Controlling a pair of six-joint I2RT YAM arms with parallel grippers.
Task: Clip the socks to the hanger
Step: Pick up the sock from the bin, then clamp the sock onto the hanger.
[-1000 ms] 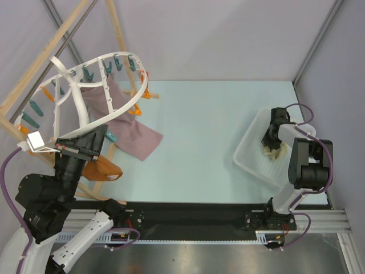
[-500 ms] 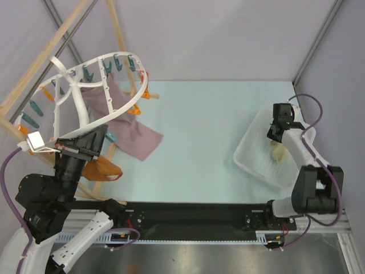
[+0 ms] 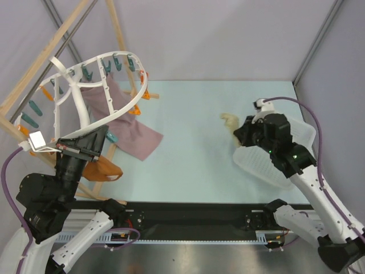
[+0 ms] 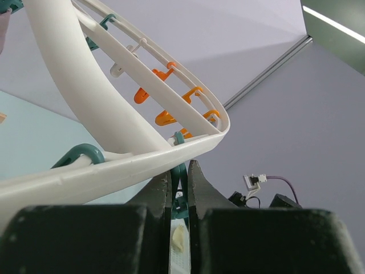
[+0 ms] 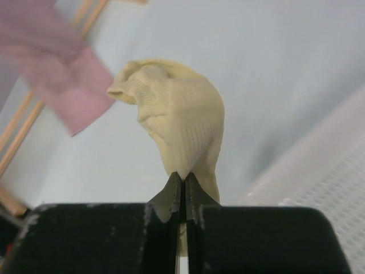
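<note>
Your right gripper (image 5: pixel 183 184) is pinching only an edge of the sock (image 5: pixel 179 123) just ahead of it, so a fast swing may shake it loose before the hanger (image 4: pixel 80 85), clamped in your left gripper (image 4: pixel 179 174).

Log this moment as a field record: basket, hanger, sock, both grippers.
basket: white, perforated, on the right of the table
hanger: white oval frame, tilted up on the left, no sock seen clipped to it
sock: cream-yellow, pinched at one end, held over the table just left of the basket
left gripper: shut on a teal peg at the hanger's rim
right gripper: shut on the sock
</note>
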